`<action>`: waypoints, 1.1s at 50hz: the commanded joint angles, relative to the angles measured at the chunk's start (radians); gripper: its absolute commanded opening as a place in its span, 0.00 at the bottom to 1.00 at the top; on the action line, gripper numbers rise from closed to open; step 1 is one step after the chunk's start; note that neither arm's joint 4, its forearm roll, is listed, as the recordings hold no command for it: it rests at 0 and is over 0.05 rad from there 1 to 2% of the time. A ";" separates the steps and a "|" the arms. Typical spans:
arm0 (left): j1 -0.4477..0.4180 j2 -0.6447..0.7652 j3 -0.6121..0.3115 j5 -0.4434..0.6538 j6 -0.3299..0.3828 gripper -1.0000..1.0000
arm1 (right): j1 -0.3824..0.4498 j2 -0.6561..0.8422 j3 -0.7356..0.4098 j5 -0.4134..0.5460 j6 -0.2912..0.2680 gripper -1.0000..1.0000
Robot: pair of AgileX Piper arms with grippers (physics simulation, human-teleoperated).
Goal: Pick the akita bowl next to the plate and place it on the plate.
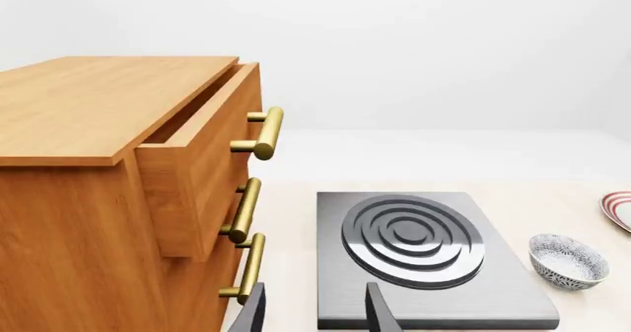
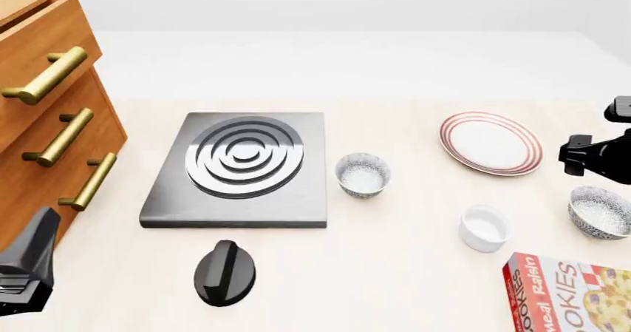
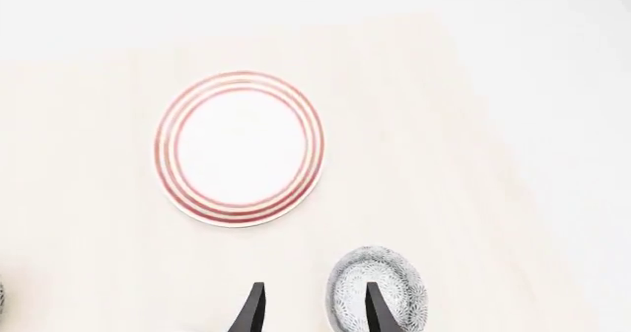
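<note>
Reaching step, nothing held. Right gripper (image 3: 310, 310) open above akita bowl (image 3: 380, 291), near plate (image 3: 239, 147), not on it. Left gripper (image 1: 313, 310) open too. Next: down, close on rim.

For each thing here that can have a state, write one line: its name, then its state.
top drawer: pulled partly open
lower drawers: closed
plate: bare, nothing on it
akita bowl: upright on the table, apart from the plate
second speckled bowl: upright beside the stove burner
white ramekin: upright
right gripper: open
left gripper: open
</note>
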 commanded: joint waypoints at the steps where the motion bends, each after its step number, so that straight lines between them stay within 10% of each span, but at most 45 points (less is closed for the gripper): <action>1: 0.000 0.000 0.000 0.000 0.000 1.00 | -0.002 0.056 -0.002 -0.028 0.004 1.00; 55: 0.000 0.000 0.000 0.000 0.000 1.00 | -0.006 0.300 0.063 -0.279 0.012 1.00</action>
